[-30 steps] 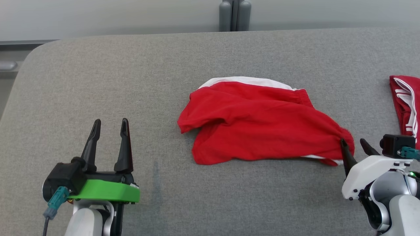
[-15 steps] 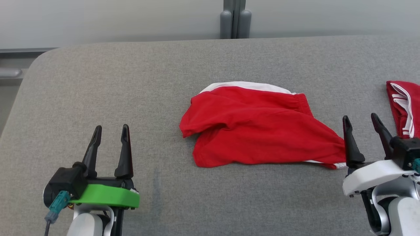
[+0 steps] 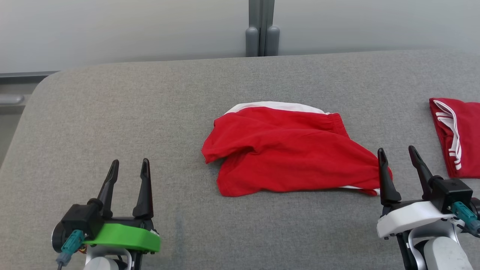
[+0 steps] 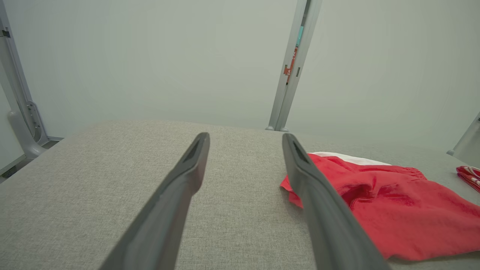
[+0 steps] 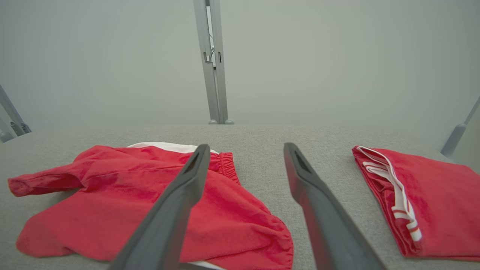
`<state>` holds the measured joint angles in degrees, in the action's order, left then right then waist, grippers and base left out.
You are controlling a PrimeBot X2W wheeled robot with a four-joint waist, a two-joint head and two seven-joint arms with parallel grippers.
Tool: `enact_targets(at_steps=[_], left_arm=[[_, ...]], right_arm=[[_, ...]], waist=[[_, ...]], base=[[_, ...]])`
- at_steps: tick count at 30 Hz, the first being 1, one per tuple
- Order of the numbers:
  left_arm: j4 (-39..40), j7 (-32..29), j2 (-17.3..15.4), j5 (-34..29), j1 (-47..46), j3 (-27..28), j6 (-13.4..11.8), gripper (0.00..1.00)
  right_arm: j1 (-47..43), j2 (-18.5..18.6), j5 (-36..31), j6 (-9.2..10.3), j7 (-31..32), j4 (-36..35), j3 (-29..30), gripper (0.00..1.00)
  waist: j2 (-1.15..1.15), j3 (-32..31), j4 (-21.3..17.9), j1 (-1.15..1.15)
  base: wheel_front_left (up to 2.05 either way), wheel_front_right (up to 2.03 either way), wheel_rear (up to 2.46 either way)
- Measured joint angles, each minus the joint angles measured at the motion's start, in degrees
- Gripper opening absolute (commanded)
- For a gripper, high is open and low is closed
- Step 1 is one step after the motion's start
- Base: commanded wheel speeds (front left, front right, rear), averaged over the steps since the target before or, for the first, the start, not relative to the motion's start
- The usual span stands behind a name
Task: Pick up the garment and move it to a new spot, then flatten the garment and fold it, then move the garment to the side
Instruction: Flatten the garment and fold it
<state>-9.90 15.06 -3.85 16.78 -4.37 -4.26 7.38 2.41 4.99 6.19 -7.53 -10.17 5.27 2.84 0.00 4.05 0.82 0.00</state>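
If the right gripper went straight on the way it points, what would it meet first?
Probably the bare grey fabric tabletop, between the crumpled red garment and the folded red striped garment; depth is unclear.

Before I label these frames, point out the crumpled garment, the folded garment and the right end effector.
crumpled garment [image 3: 292,157], head view, middle of its cloth
folded garment [image 3: 467,138], head view, its top face
right end effector [image 3: 396,149], head view, midway between fingertips
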Motion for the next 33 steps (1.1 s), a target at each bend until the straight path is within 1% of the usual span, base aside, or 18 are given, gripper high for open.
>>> enact_targets(at_steps=[4, 7, 10, 14, 17, 20, 25, 33], left_arm=[[-1.3, 0.0, -0.3, -0.1, 0.2, -1.2, 0.0, 1.00], [-3.1, 0.0, -0.5, 1.0, -0.3, -2.8, 0.0, 1.00], [-7.0, -1.2, -1.4, 2.7, -3.0, -7.4, 0.0, 1.00], [-13.2, -6.2, -2.3, 5.4, -7.2, -15.0, 0.0, 1.00], [-17.6, -9.5, -2.3, 7.9, -9.8, -18.2, 0.0, 1.00], [-21.2, -11.3, -2.0, 9.4, -11.8, -19.2, 0.0, 1.00], [-25.1, -13.0, -1.5, 10.9, -12.8, -18.8, -0.2, 1.00], [-26.7, -12.4, -1.5, 12.0, -13.9, -19.1, -0.3, 1.00]], right_arm=[[0.4, -0.4, 0.1, 0.00, -0.1, 0.7, -0.1, 1.00], [0.6, -0.4, 0.1, 0.00, -0.1, 0.9, -0.4, 1.00], [1.4, -0.5, 0.2, 0.00, -0.1, 1.2, -1.0, 1.00], [1.7, -0.7, 0.4, 0.00, -0.1, 1.6, -1.8, 1.00], [2.1, -0.8, 0.8, 0.00, -0.2, 1.9, -2.2, 1.00], [2.5, -0.8, 0.8, 0.00, -0.4, 2.1, -2.2, 1.00], [2.6, -1.0, 1.2, 0.00, -1.0, 2.3, -2.1, 1.00], [2.7, -1.0, 1.3, 0.00, -1.5, 2.8, -2.1, 1.00]], waist=[[0.00, -0.2, -0.3, 0.00], [0.00, 0.1, -0.6, 0.00], [0.00, 0.4, -1.2, 0.00], [0.00, 1.0, -2.7, 0.00], [0.00, 1.6, -4.0, 0.00], [0.00, 2.2, -5.7, 0.00], [0.00, 3.1, -8.0, 0.00], [0.00, 4.3, -9.7, 0.00]], base=[[0.00, 0.00, 0.00], [0.00, 0.00, 0.00], [0.00, 0.00, 0.00], [0.00, 0.00, 0.00], [0.00, 0.00, 0.00], [0.00, 0.00, 0.00], [0.00, 0.00, 0.00], [0.00, 0.00, 0.00]])
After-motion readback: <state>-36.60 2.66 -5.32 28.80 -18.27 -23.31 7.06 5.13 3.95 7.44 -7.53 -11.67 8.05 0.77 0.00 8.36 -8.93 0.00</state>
